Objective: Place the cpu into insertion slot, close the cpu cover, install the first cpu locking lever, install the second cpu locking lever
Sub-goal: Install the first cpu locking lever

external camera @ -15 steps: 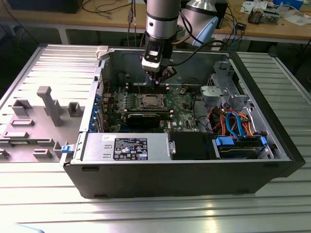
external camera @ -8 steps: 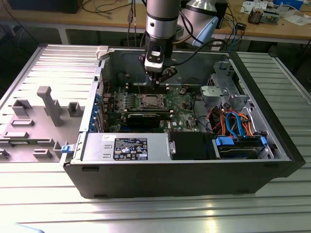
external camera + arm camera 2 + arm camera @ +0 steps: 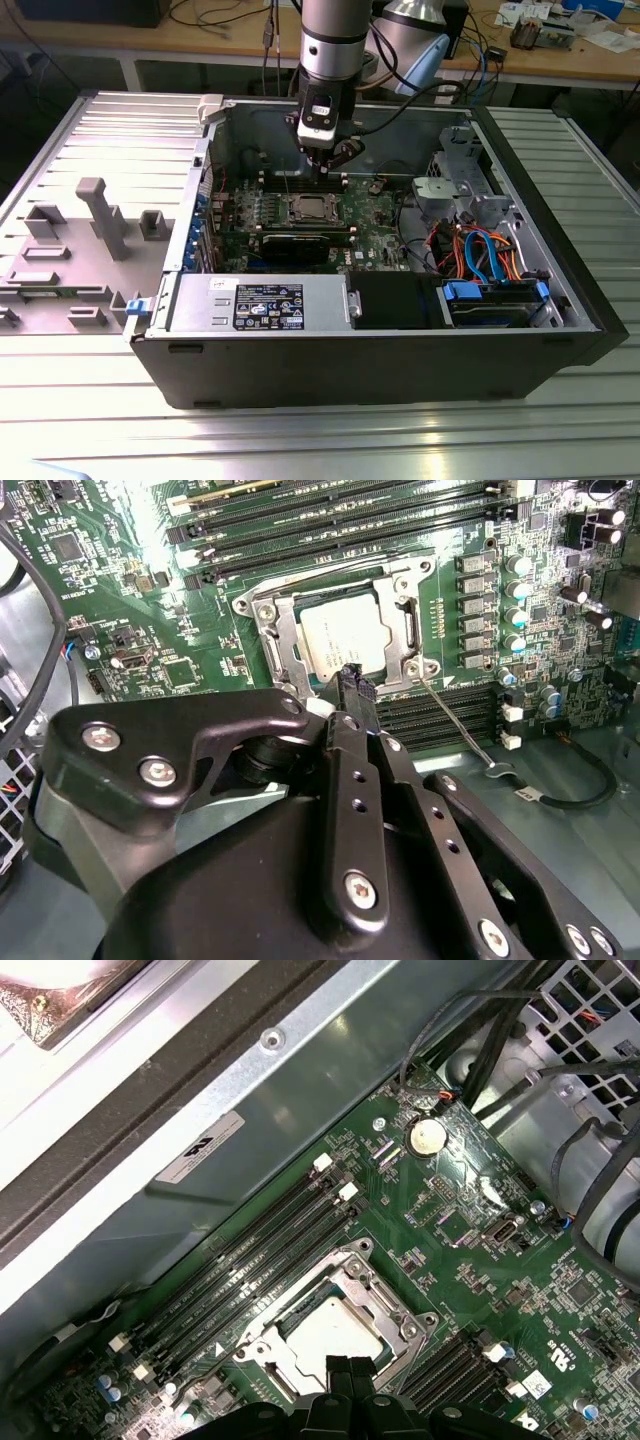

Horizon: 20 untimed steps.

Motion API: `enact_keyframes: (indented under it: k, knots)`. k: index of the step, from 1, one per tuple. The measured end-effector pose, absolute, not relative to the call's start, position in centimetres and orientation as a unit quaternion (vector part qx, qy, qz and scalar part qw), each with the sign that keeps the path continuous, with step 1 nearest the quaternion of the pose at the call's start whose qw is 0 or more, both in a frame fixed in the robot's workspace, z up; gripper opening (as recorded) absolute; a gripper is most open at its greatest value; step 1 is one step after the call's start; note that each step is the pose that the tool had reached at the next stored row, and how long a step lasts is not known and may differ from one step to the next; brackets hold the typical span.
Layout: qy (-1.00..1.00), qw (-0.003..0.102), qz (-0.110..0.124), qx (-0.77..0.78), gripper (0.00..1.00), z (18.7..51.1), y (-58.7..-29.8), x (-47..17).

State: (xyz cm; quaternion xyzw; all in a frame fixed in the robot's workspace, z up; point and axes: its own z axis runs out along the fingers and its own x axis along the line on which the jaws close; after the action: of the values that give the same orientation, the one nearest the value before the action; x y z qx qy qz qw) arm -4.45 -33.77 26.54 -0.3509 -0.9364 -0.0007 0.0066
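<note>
The end effector (image 3: 328, 168) hangs upper centre in the exterior view, fingertips pressed together on nothing. Just below it, the cpu (image 3: 338, 640) sits framed by the cpu cover (image 3: 279, 643).

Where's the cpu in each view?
Exterior view: cpu at the board's centre, just under the claw.
Second wrist view: cpu framed by the silver cpu cover, just beyond the claw.
First wrist view: cpu right beside the claw.
Shared landmark: the long black memory slots flanking the cpu.
</note>
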Motion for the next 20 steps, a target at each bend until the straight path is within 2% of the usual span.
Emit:
enact_keyframes:
  k: [20]
  knots:
    - [-0.950, 0.007, 0.000, -0.311, 0.11, 26.54, -33.77, -4.45]
